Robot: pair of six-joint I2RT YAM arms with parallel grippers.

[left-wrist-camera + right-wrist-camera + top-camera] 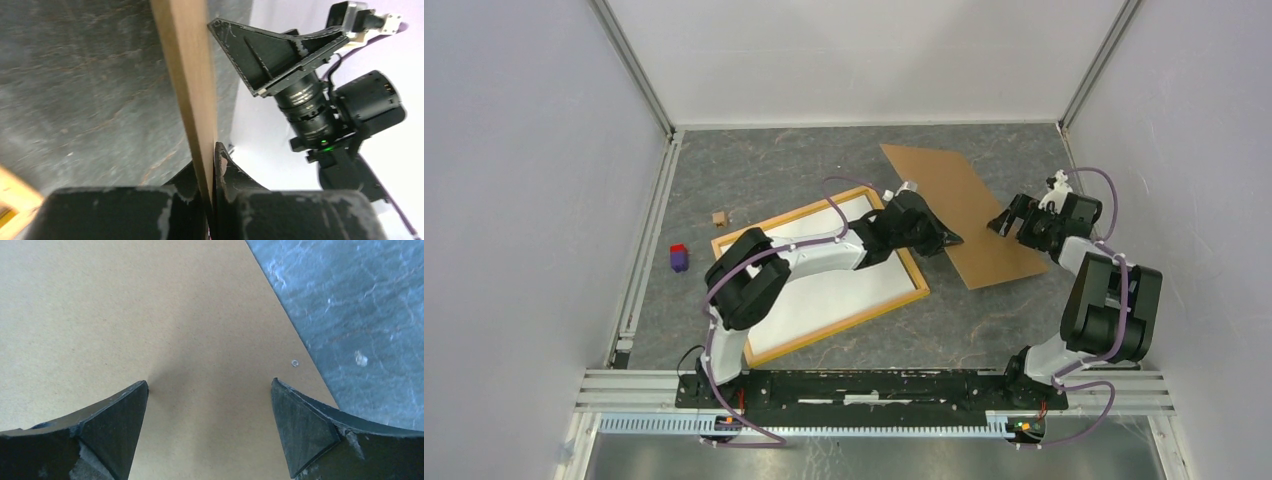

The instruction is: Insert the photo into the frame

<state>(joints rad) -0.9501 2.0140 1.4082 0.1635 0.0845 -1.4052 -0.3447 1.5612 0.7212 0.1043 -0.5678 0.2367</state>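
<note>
The large thin rectangular frame (854, 321) of light orange-yellow wood lies flat on the grey marbled table (774, 170), left of centre; its long axis runs diagonally from near-left to far-right. A white sheet (839, 292) fills its opening; whether that is the photo lying face down I cannot tell, and no printed picture shows. Just beyond the frame's far-right corner, the left gripper (951, 240) is clamped on the edge of the plain brown thin backing board (974, 200). The right gripper (1007, 222) hovers over that board, jaws spread and holding nothing. The step looks like handling the board; next the right gripper likely closes on it as the left lets go.
</note>
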